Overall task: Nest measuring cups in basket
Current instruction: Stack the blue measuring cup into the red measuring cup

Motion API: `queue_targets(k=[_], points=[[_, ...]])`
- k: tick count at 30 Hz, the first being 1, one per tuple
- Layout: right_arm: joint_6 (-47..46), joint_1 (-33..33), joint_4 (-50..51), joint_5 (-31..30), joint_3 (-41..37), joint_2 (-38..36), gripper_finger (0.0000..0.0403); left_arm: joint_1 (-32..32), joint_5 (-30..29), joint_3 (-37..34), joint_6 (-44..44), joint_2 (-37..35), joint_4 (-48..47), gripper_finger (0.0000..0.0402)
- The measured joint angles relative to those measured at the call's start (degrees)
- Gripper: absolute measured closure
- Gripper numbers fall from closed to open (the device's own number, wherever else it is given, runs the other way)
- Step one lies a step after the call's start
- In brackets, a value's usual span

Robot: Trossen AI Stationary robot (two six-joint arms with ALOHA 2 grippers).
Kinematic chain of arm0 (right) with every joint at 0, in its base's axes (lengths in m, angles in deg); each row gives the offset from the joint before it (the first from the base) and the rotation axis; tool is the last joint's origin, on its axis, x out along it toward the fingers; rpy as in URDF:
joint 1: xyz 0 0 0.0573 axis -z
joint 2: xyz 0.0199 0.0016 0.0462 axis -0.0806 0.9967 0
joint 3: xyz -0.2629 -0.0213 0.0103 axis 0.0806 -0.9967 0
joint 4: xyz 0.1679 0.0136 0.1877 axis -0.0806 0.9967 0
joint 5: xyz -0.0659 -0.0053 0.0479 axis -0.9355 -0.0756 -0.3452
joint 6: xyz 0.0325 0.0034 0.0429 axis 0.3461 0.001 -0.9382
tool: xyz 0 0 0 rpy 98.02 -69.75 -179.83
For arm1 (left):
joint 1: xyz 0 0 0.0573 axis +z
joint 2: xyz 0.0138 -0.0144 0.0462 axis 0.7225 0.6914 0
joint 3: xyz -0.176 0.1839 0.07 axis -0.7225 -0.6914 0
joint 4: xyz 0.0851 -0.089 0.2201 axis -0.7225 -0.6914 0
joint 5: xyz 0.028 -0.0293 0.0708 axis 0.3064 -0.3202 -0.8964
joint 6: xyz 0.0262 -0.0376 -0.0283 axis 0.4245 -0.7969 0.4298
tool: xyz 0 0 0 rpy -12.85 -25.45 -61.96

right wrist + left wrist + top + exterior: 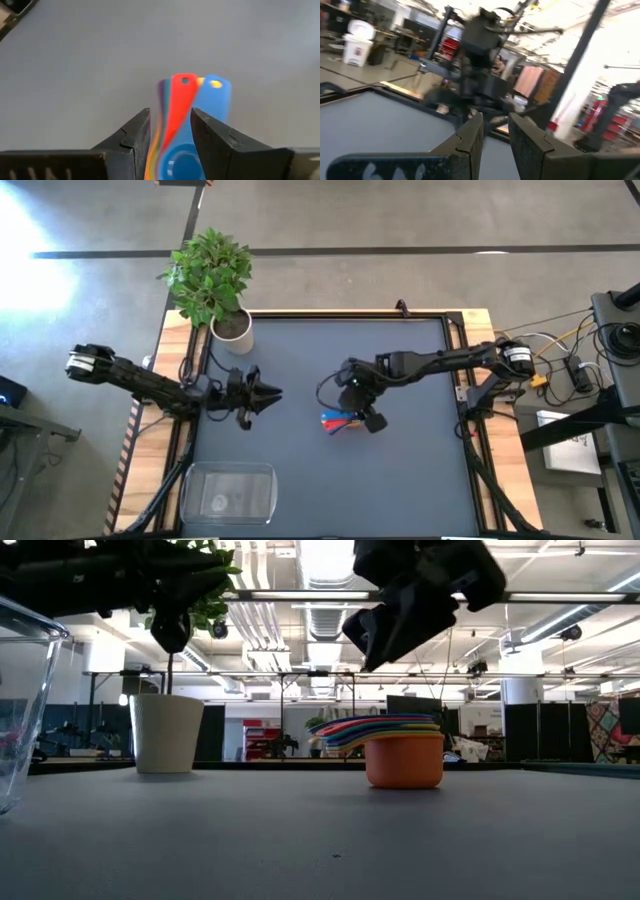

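Observation:
The measuring cups (403,758) stand nested in one stack on the table's middle, resting on the orange cup's base, with the coloured handles fanned toward the table's left (336,421). My right gripper (400,615) hangs open above the stack. In the right wrist view its fingers (171,125) stand on either side of the red and blue handles (184,97) without touching. My left gripper (268,393) waits left of the stack, clear of the table, with a narrow gap between its fingers (495,132). The clear basket (228,492) sits at the near left edge.
A white plant pot (232,328) with a leafy green plant stands at the far left corner of the table (166,732). The basket's clear wall (25,710) shows at the low view's left edge. Bare grey table lies between the stack and the basket.

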State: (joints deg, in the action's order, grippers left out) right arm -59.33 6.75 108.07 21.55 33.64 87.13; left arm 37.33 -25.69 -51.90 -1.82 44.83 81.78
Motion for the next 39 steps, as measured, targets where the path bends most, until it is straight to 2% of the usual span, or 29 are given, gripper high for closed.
queue_targets(k=[5,10,14,20,25,28,31,34,39], points=[[-0.3,-2.9,0.1,0.0,-1.0,-0.1,0.0280,0.0,-5.6,0.0,-0.5,1.9,0.0,0.0326],[0.8,-6.2,0.3,-0.1,-3.0,-0.3,0.0290,0.0,-6.6,2.9,-1.0,6.1,-0.8,0.0326],[-0.8,-7.5,-3.1,-0.1,-5.9,-0.4,0.0310,0.0,-6.7,7.8,-0.7,10.3,-7.6,0.0326],[-4.1,-7.5,-6.5,-0.2,-9.0,-0.5,0.0349,0.9,-10.8,15.0,-1.6,15.6,-18.8,0.0326],[-5.3,-8.2,-9.4,-0.2,-9.9,-0.5,0.0367,2.1,-11.0,20.2,-1.8,20.4,-22.8,0.0327],[-5.3,-9.1,-11.4,-0.2,-10.6,-0.5,0.0370,2.6,-10.9,22.7,-2.4,23.5,-23.5,0.0338],[-5.3,-10.4,-14.9,-0.3,-12.2,-0.5,0.0372,2.9,-10.3,24.8,-3.7,26.4,-25.0,0.0366],[-5.3,-11.5,-17.9,-2.4,-13.5,-0.4,0.0378,3.7,-10.2,26.7,-5.6,29.1,-27.3,0.0395],[-5.9,-12.6,-21.6,-13.9,-14.7,0.4,0.0393,4.9,-10.4,30.0,-8.9,33.5,-31.0,0.0400]])
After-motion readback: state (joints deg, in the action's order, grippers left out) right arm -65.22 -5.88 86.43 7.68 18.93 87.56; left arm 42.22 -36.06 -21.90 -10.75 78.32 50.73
